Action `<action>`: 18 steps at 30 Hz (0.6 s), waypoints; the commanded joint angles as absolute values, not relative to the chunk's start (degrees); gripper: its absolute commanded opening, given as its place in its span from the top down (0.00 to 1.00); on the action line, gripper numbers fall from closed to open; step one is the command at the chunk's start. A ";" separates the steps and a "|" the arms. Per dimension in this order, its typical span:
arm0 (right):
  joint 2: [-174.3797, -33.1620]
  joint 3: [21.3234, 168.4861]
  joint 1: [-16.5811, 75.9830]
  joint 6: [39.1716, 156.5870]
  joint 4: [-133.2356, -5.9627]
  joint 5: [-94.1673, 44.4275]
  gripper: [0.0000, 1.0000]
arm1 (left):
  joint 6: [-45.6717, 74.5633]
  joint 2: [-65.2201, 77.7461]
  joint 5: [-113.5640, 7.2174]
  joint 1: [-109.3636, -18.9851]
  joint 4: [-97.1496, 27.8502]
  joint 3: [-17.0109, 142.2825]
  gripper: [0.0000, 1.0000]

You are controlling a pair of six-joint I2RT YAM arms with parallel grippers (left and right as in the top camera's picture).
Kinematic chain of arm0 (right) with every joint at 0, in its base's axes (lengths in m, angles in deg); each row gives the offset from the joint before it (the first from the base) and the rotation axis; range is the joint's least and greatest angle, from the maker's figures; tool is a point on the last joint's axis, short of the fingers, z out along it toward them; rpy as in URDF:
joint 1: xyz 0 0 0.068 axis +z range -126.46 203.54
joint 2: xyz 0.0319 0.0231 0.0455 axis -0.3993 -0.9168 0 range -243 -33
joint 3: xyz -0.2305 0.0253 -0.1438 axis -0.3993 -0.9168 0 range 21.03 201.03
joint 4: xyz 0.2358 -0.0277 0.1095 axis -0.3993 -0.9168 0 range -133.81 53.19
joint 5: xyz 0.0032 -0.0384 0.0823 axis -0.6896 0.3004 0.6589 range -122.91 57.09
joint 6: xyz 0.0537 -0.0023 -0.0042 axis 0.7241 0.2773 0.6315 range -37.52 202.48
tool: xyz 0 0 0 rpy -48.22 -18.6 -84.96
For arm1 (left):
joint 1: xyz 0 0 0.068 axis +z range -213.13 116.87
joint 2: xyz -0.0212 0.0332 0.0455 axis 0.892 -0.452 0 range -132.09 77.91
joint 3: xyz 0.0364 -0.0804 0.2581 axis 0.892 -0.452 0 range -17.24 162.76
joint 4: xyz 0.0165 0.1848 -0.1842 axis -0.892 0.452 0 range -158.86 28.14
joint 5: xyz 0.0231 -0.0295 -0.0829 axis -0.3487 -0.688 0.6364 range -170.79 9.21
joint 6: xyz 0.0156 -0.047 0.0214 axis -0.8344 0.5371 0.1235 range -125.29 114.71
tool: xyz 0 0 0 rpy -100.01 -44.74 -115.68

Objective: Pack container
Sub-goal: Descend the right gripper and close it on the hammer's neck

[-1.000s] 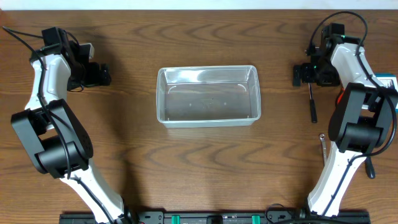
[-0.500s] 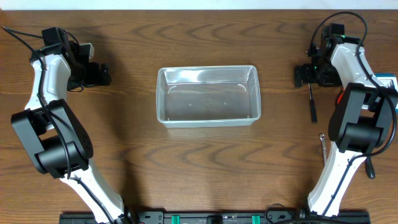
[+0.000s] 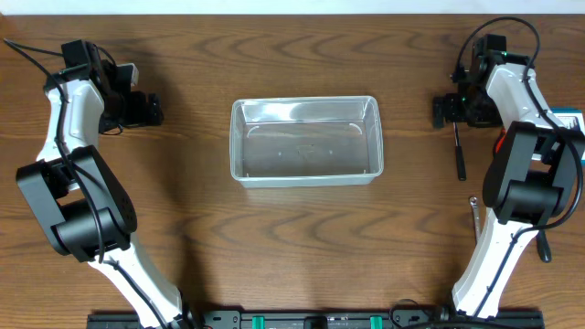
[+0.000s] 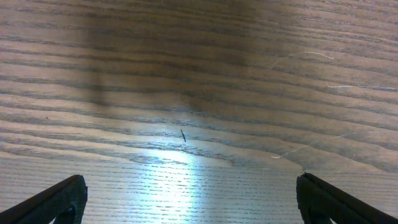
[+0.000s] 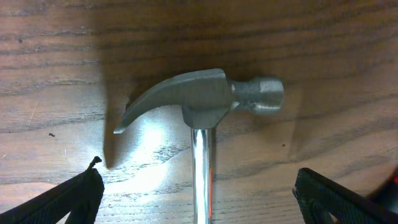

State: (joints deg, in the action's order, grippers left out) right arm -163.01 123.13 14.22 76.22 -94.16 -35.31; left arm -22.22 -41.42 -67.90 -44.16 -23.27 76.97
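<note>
Overhead view: the container [image 3: 304,100] is seen resting on the counter [image 3: 302,247] with nothing packed in it, so the task is judged barely begun. Right of the container, the hammer [image 5: 205,99] is framed by the right claw [image 5: 199,199], spread wide, nothing pinched. Left of the container, the left claw [image 4: 186,199] is held spread over bare wood. Grasping, carrying and lowering the hammer are all left undone.

You see the steel claw hammer [image 5: 208,102] only partly: the frame's bottom edge cuts its shaft. Overhead, its head hides under the right gripper [image 3: 454,110]. The blue-and-white box [image 3: 571,120] is clipped at the edge. The thin metal tool [image 3: 473,212] is too small to identify.
</note>
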 commanded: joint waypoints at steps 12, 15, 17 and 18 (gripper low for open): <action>-163.54 121.95 13.76 76.02 -93.98 -36.14 0.01 | -22.55 -41.68 -68.41 -44.19 -23.32 76.73 0.02; -163.54 121.52 13.76 76.00 -93.96 -36.16 0.01 | -22.55 -41.68 -68.43 -44.19 -23.32 76.73 0.02; -163.54 121.03 13.76 76.00 -93.78 -36.16 0.01 | -22.55 -41.68 -68.41 -44.19 -23.32 76.73 0.02; -163.54 120.77 13.76 76.00 -93.72 -36.16 0.01 | -22.55 -41.68 -68.41 -44.19 -23.32 76.73 0.02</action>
